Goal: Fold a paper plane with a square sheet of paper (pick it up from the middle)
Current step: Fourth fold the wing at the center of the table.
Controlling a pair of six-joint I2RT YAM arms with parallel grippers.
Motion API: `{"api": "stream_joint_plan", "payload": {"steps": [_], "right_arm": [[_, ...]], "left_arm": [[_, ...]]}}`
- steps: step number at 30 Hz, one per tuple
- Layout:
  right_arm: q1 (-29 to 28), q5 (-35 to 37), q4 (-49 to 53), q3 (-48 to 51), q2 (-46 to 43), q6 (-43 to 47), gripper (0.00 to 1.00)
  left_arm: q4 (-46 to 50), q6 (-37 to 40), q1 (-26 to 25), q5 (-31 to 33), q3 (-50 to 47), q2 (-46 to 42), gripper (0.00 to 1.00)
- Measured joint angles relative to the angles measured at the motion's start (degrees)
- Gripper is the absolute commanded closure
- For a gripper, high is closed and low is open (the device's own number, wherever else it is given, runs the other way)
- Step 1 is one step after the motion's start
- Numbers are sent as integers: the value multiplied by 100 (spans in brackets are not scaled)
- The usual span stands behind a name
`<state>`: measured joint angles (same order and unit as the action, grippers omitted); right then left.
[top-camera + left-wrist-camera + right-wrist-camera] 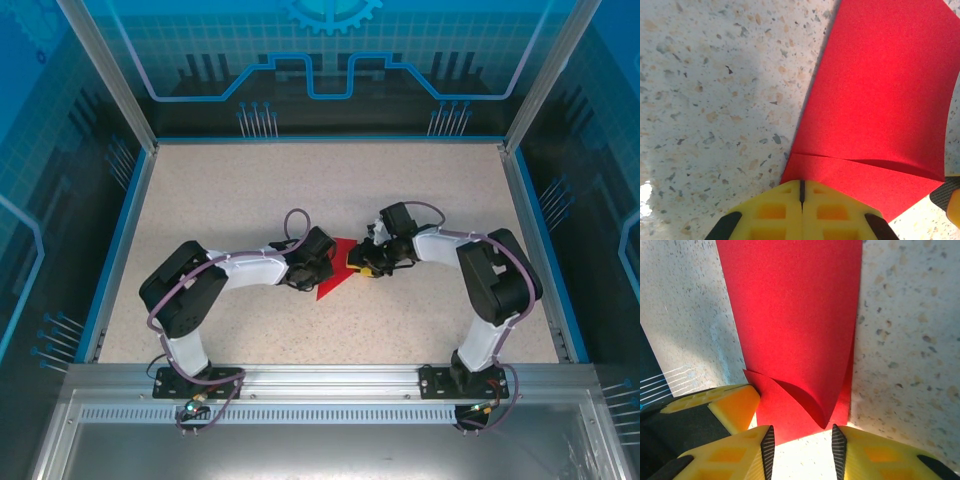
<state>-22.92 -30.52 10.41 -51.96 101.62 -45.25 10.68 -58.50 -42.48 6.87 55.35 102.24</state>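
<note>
The square sheet of paper (334,278) is bright red and lies partly folded on the speckled table between my two grippers. In the left wrist view the paper (880,90) shows a crease line, and its near corner lies right at my left gripper (801,192), whose yellow fingers are shut tight together against that edge. My left gripper (328,264) sits at the sheet's left side. In the right wrist view a flap of the paper (795,315) curls up off the layer below. My right gripper (803,450) is closing on the sheet's near edge, at its right side (358,266).
The speckled beige table (250,190) is walled by blue panels with metal posts at the corners. A metal rail (320,380) runs along the near edge by the arm bases. The left gripper's yellow finger (735,405) shows beside the right jaws.
</note>
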Motion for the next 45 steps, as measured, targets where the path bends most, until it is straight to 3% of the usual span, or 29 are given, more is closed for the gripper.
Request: {"api": "stream_joint_plan", "payload": {"steps": [15,18,21,26,32,37,45], "right_arm": [[-157,-295,-254,-66,358,-282,72],[-197,-337,-302,-74,411,-352,78],[-223,-363,-356,-103,474,-431,90],[-221,-304,-452,-96,479,-573,100],[-181,74,-243,-28,-68,-577,100],[-103,452,52,-28,-866,-579,100],[-107,1102,874,-319,-1620,-573,100]], "left_arm": [[2,-2,0,0,0,0,100],[2,-2,0,0,0,-2,100],[70,15,31,-2,0,-33,100],[317,212,199,-4,2,-321,73],[568,743,302,90,33,-1010,37],[487,1213,299,109,-13,-1646,22],[175,1786,302,144,-457,-2581,10]]}}
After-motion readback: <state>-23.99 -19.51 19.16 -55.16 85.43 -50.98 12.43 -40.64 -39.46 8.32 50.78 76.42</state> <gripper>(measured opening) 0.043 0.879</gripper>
